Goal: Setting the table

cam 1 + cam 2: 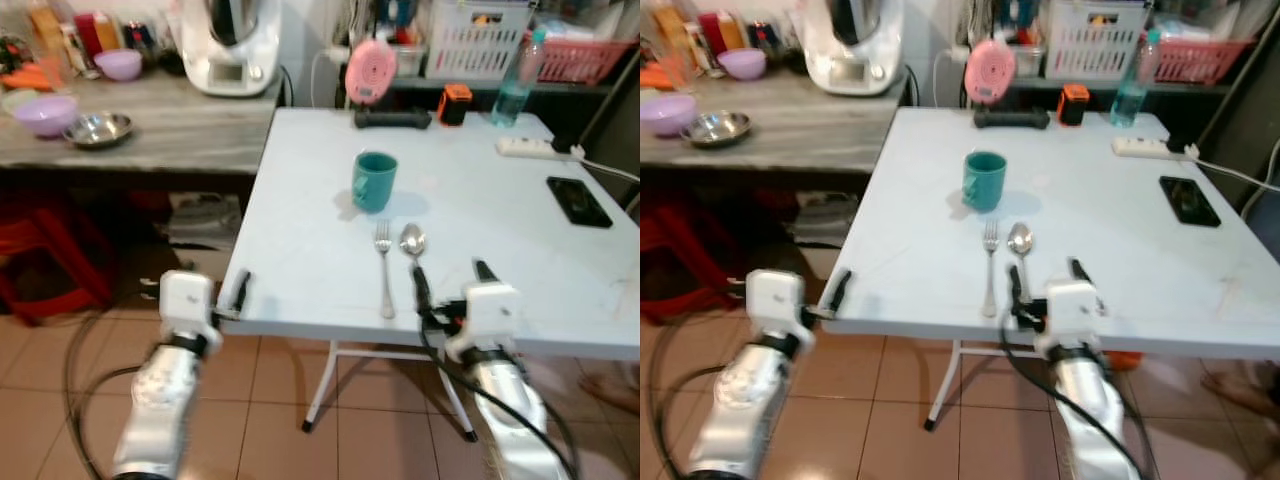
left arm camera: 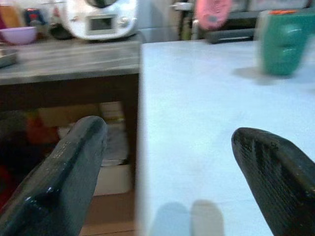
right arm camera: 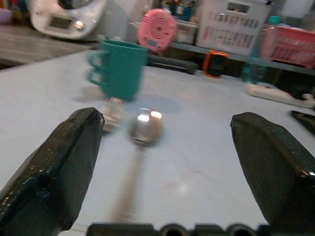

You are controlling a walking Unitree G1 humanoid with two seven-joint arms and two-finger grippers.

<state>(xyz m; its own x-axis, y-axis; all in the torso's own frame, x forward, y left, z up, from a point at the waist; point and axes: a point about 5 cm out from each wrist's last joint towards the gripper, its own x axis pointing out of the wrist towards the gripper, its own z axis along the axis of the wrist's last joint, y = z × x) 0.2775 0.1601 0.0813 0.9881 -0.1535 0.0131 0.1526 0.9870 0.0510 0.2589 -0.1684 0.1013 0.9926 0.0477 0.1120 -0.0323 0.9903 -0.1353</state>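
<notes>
My right gripper (image 1: 450,283) hangs wide open over the spoon (image 1: 412,241) handle; any sideways nudge would pass over the fork (image 1: 384,268) beside it; left gripper (image 2: 167,172) is open too

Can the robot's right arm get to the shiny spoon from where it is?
Probably yes. The right gripper sits open at the table's near edge, and the spoon lies just ahead of its fingers, handle pointing back toward them. Nothing stands between; the fork lies beside the spoon, and the green mug is farther back.
</notes>
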